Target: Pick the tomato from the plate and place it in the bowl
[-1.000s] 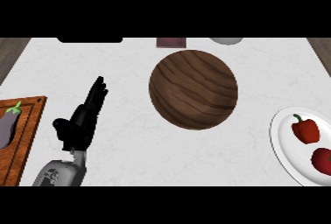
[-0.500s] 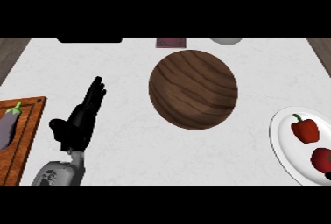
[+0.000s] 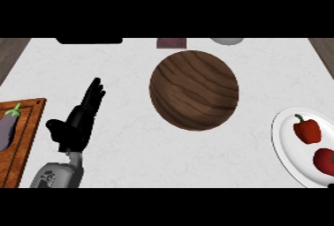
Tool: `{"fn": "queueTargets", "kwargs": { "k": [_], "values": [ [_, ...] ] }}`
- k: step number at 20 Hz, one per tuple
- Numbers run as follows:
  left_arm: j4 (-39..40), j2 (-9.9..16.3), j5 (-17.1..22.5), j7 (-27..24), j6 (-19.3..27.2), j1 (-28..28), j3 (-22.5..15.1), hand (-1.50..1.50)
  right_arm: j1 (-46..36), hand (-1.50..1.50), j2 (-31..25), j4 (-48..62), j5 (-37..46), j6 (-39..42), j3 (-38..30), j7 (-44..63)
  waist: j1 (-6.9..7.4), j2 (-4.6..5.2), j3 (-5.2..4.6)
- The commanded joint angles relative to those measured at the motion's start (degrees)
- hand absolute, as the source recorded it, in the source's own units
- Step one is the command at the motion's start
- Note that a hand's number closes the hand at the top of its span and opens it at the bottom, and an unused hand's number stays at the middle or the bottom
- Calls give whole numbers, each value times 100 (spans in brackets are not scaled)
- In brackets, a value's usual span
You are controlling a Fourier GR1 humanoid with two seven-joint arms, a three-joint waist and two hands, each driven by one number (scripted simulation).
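A white plate (image 3: 284, 141) lies at the right edge of the counter. On it sit a red bell pepper (image 3: 307, 129) and, nearer to me, a red tomato (image 3: 325, 160) partly cut off by the view's edge. A large brown wooden bowl (image 3: 194, 89) stands in the middle of the counter, left of the plate. My left hand (image 3: 76, 123) rests open at the lower left, fingers straight and pointing up, far from the plate and the bowl. Of my right hand only a black fingertip shows, at the lower right edge by the tomato.
A wooden cutting board (image 3: 24, 142) with a purple eggplant (image 3: 8, 126) lies at the left edge, just left of my left hand. Small objects stand along the counter's far edge: a dark box (image 3: 170, 42) and a pale round thing (image 3: 227, 41).
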Motion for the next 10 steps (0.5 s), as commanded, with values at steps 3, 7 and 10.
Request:
{"fn": "queueTargets", "kwargs": {
  "k": [3, 7, 10],
  "values": [
    [-165, -190, -255, 35, 8, 229, -127, 0, -255, -150, 431, -1, -64, 239, -265, -187, 21, 0, -1],
    [-70, -242, -254, 182, 10, -108, 117, 0, -310, -150, 685, -2, -85, 379, -457, -203, 15, 2, -1],
    [-287, -217, -226, 315, -104, -39, 141, 0, -472, -150, 652, 281, -285, 629, -653, -157, 22, 2, -1]
  ]
}}
